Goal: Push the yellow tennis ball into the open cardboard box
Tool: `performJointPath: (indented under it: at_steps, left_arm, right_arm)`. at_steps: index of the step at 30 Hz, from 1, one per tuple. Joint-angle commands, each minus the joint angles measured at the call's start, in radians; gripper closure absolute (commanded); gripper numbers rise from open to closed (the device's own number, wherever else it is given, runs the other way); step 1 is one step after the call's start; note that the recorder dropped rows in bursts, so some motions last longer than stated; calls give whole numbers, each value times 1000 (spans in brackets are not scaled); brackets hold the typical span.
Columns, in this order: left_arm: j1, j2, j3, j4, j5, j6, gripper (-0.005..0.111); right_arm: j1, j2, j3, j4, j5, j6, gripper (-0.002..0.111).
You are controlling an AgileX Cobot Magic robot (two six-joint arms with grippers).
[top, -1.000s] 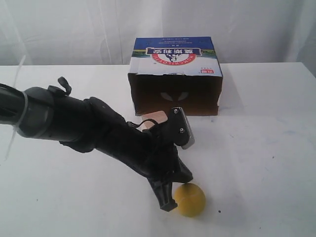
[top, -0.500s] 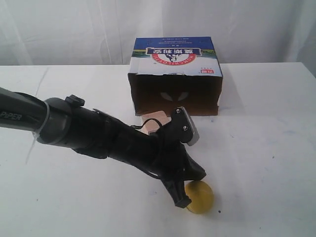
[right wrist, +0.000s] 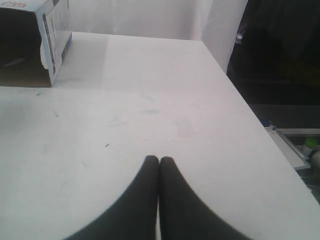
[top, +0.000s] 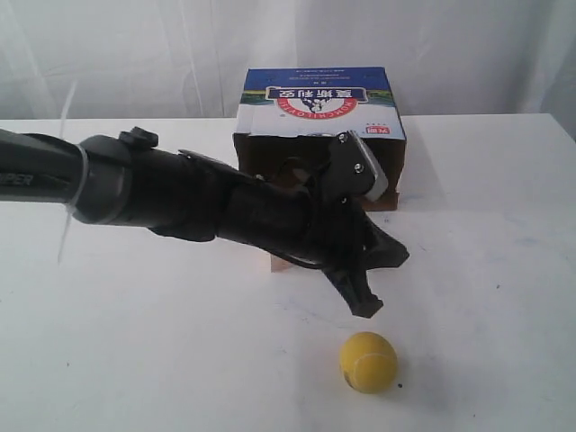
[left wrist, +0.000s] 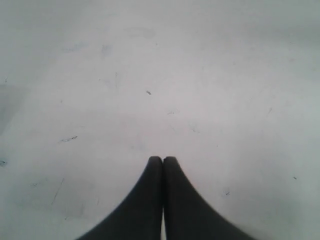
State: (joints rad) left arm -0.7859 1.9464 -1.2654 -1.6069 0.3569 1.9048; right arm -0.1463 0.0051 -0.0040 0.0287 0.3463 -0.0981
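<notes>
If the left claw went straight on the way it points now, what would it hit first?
Most likely the white table: the left claw is shut and angled down, and its wrist view shows only tabletop ahead. The yellow tennis ball seems just off that line.

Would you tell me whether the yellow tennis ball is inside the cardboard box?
Outside. The yellow tennis ball lies on the white table, apart from the open cardboard box.
</notes>
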Motion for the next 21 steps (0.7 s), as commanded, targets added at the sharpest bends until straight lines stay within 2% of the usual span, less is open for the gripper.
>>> performJointPath:
  at_steps: [1,4,6,8,15,21]
  left_arm:
    - [-3,-92,70,250,96,-294,107]
    - [-3,-154,131,436,268,-423,107]
    - [-3,-178,169,504,327,-435,107]
    - [-3,-180,206,512,304,-431,107]
    - [-3,-105,245,462,42,-321,107]
    - [-5,-26,217,313,48,-150,107]
  right_arm:
    - [-5,-5,4,5,-4,5,108]
    - [-5,-5,4,5,-4,5,108]
    - [-5,-5,4,5,-4,5,108]
    - [-5,-5,4,5,-4,5,108]
    - [-5,-5,4,5,-4,5,108]
    - [-5,-5,4,5,-4,5,108]
